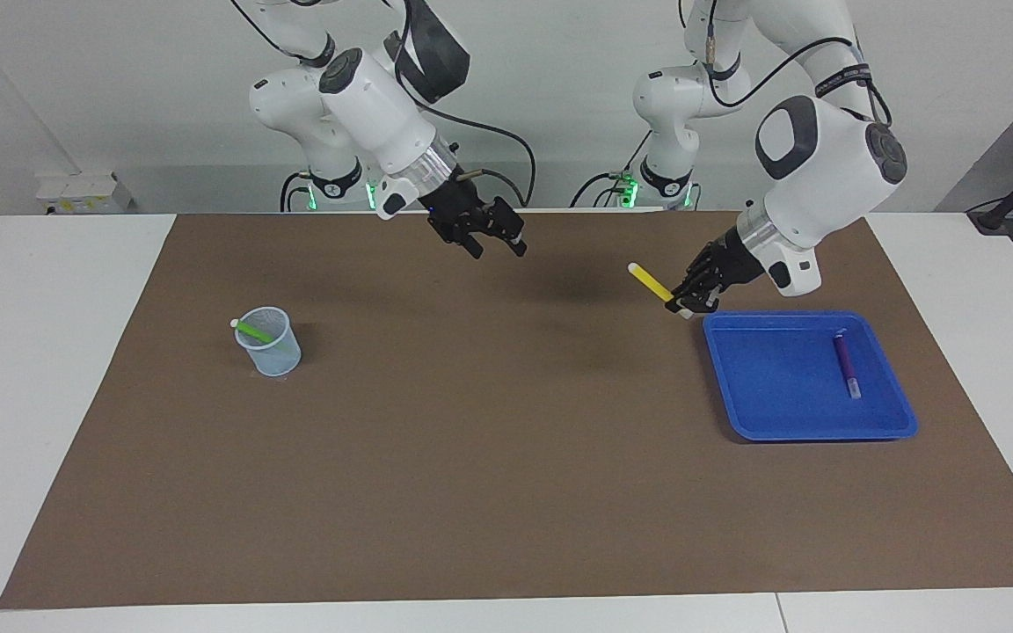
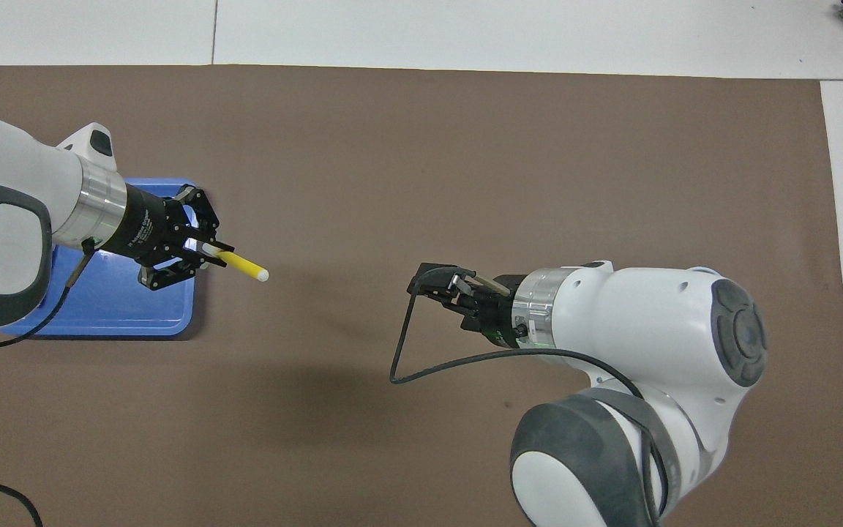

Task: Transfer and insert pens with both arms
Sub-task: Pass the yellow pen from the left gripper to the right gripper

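My left gripper (image 1: 684,303) (image 2: 205,253) is shut on one end of the yellow pen (image 1: 650,280) (image 2: 243,265), held in the air over the edge of the blue tray (image 1: 814,431) (image 2: 99,311). The pen's whitish free end points toward my right gripper (image 1: 496,237) (image 2: 437,282), which hangs open and empty over the middle of the brown mat. The purple pen (image 1: 846,362) lies in the tray; my left arm hides it in the overhead view. The green pen (image 1: 253,331) leans inside a clear plastic cup (image 1: 273,352) toward the right arm's end of the table.
The brown mat (image 1: 489,457) (image 2: 465,146) covers most of the white table. A black cable (image 2: 421,366) loops out from my right wrist. My right arm hides the cup in the overhead view.
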`<state>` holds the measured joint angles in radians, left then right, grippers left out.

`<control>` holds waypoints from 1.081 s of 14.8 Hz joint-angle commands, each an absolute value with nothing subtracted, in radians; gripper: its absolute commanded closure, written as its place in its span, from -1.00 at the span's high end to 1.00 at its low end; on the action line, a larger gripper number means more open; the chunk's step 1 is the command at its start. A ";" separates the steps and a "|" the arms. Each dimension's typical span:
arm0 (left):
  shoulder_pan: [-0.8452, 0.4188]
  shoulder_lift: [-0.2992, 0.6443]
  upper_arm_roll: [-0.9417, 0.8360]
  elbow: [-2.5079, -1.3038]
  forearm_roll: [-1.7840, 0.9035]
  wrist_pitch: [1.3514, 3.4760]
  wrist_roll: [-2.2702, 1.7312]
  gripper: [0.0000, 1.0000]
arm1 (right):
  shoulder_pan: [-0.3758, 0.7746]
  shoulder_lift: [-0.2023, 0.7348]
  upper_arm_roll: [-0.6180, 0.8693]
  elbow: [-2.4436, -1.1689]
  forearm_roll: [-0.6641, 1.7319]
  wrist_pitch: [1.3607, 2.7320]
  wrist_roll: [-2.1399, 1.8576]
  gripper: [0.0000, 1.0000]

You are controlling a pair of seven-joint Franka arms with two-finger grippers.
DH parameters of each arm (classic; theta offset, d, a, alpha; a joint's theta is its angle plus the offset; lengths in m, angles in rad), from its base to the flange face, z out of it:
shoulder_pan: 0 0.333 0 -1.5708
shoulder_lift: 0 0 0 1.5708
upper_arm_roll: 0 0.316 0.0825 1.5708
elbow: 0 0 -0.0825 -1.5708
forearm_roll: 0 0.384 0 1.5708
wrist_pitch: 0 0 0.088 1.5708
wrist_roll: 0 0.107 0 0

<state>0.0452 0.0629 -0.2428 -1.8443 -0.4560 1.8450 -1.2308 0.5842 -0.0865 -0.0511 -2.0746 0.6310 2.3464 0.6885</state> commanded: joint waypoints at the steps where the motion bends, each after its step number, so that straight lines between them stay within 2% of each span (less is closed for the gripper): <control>1: 0.028 -0.003 -0.230 -1.905 -0.535 1.859 -1.345 -1.00 | 0.618 -0.060 -0.032 -2.037 0.698 2.420 0.729 1.00; 6: -0.001 -0.100 -0.230 -2.000 -0.598 1.916 -1.440 -1.00 | 0.707 -0.011 -0.015 -2.007 0.719 2.629 0.856 1.00; 9: -0.018 -0.106 -0.230 -2.002 -0.607 1.931 -1.486 -1.00 | 0.709 0.049 -0.015 -1.913 0.718 2.641 0.900 1.00; 13: -0.044 -0.121 -0.230 -2.010 -0.609 1.939 -1.522 -1.00 | 0.750 0.119 -0.006 -1.879 0.716 2.726 0.893 1.00; 16: -0.049 -0.123 -0.230 -2.010 -0.614 1.940 -1.540 -1.00 | 0.755 0.121 -0.005 -1.881 0.718 2.727 0.890 1.00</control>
